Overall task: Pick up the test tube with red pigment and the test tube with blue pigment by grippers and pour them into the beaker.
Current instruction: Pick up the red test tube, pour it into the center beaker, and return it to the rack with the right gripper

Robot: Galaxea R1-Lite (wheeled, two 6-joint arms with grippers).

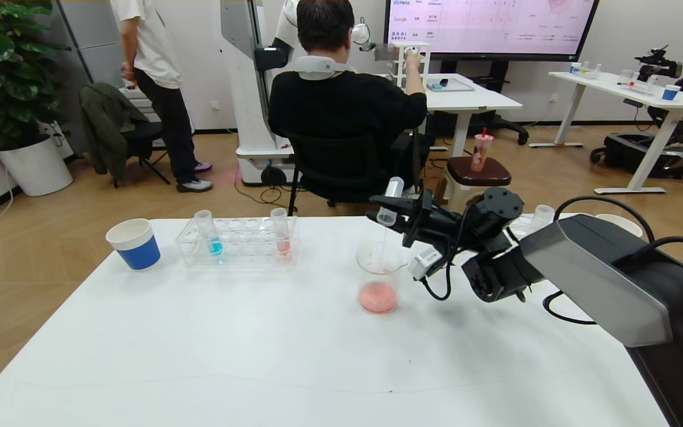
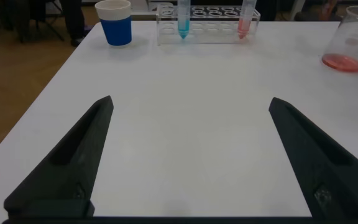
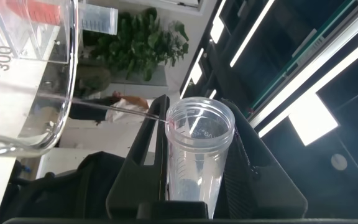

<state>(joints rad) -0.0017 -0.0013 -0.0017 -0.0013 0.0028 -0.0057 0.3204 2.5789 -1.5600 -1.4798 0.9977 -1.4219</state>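
An emptied tube (image 1: 390, 203) is clamped in the right claw (image 1: 398, 216), tipped over the beaker (image 1: 378, 279) (pink liquid pooled inside). The blue tube (image 1: 211, 234) and a red tube (image 1: 281, 232) stand in the rack (image 1: 238, 242). The left claw (image 2: 191, 162) hangs spread apart above the table (image 1: 258, 356).

right gripper (image 1: 390, 209) clamped, left gripper (image 2: 188, 162) spread

An empty clear tube (image 3: 199, 155) sits clamped between black fingers (image 3: 138, 180). Its open mouth points toward the beaker (image 3: 23, 74) rim. Red liquid shows inside the beaker.
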